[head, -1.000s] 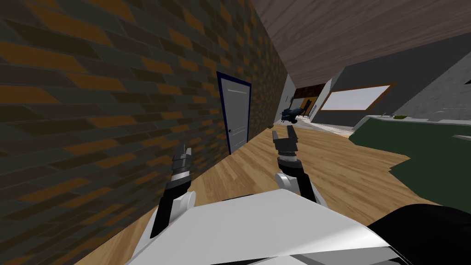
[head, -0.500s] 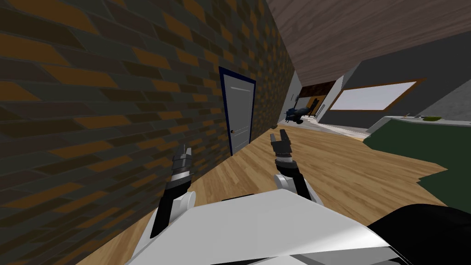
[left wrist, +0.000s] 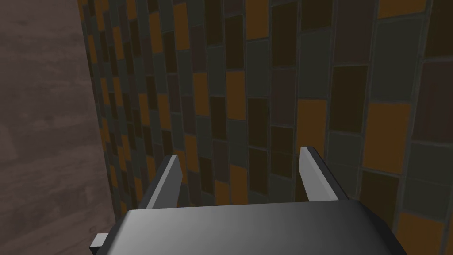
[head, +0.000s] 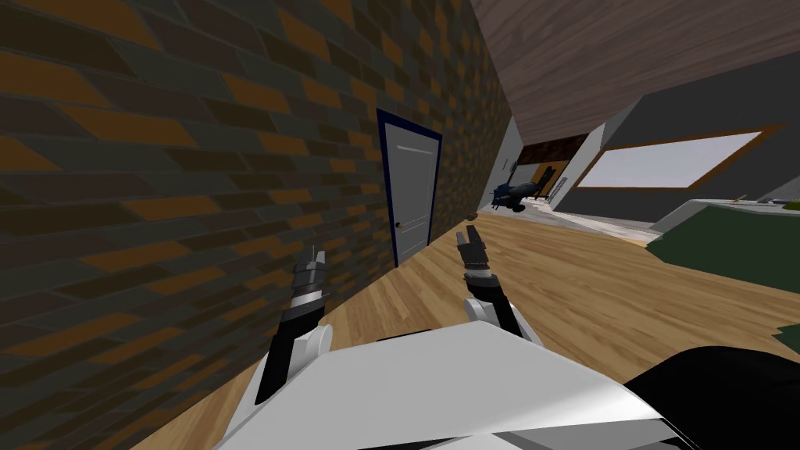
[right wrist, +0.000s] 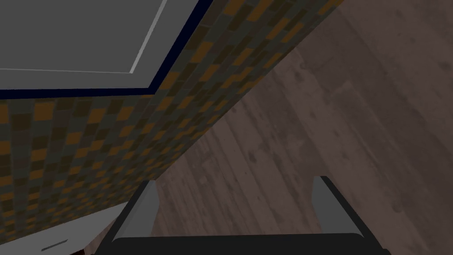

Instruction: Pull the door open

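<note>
As seen from the head camera, the grey door point(head: 414, 195) sat closed in its dark blue frame point(head: 383, 187), set into the brick wall point(head: 156, 172) on the robot's left. A small knob point(head: 398, 226) sat on the door edge nearer the robot. The left gripper point(head: 313, 258) was close beside the wall and well short of the door. The right gripper point(head: 469, 238) was held farther forward over the wooden floor point(head: 594, 297), also apart from the door and not touching the knob.

The left wrist view supplied the finger spacing that the head view did not resolve. The left gripper point(left wrist: 241, 161) had its fingers spread and held nothing. It faced the brick wall point(left wrist: 309, 88), with a wood-grained ceiling point(left wrist: 44, 110) to one side.

The right wrist view gave the same detail for the other arm: the right gripper point(right wrist: 236, 186) was released and empty. Beyond its fingers lay an upper corner of the door point(right wrist: 79, 35), its frame point(right wrist: 88, 94), the brick wall point(right wrist: 110, 133) and the ceiling point(right wrist: 332, 110).
</note>
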Motion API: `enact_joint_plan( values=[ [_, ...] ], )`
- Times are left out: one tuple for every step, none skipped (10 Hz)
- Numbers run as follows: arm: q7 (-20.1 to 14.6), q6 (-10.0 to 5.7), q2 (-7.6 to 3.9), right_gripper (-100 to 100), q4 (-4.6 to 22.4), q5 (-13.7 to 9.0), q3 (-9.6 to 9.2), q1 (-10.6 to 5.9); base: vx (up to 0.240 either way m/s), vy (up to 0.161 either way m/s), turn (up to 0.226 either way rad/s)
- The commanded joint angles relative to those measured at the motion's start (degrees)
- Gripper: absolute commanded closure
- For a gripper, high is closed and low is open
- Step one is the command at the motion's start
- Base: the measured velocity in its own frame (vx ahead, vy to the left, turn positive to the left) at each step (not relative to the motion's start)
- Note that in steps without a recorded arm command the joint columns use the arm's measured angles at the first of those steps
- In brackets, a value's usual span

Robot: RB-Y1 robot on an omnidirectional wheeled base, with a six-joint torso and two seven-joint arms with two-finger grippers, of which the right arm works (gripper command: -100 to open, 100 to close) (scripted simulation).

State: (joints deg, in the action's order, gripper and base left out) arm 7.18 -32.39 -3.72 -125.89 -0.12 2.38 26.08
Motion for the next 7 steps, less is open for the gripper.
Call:
enact_joint_plan(
  values=[
    [2.33,-0.78,-0.31,-100,2.02,0.4,-0.34,0.03,0.144,0.008,0.069],
    [3.22,-0.99,-0.43,-100,2.77,0.54,-0.44,0.03,0.151,0.011,0.071],
    [4.13,-1.2,-0.54,-100,3.53,0.69,-0.56,0.02,0.135,0.001,0.059],
    [5.04,-1.41,-0.65,-100,4.29,0.85,-0.67,0.02,0.104,0.012,0.054],
    [5.94,-1.63,-0.76,-100,5.05,1.0,-0.78,0.02,0.092,0.01,0.052],
    [6.85,-1.84,-0.87,-100,5.81,1.15,-0.89,0.02,0.091,0.002,0.064],
    [7.76,-2.05,-0.98,-100,6.57,1.3,-1.0,0.02,0.103,0.017,0.062]
  ],
)
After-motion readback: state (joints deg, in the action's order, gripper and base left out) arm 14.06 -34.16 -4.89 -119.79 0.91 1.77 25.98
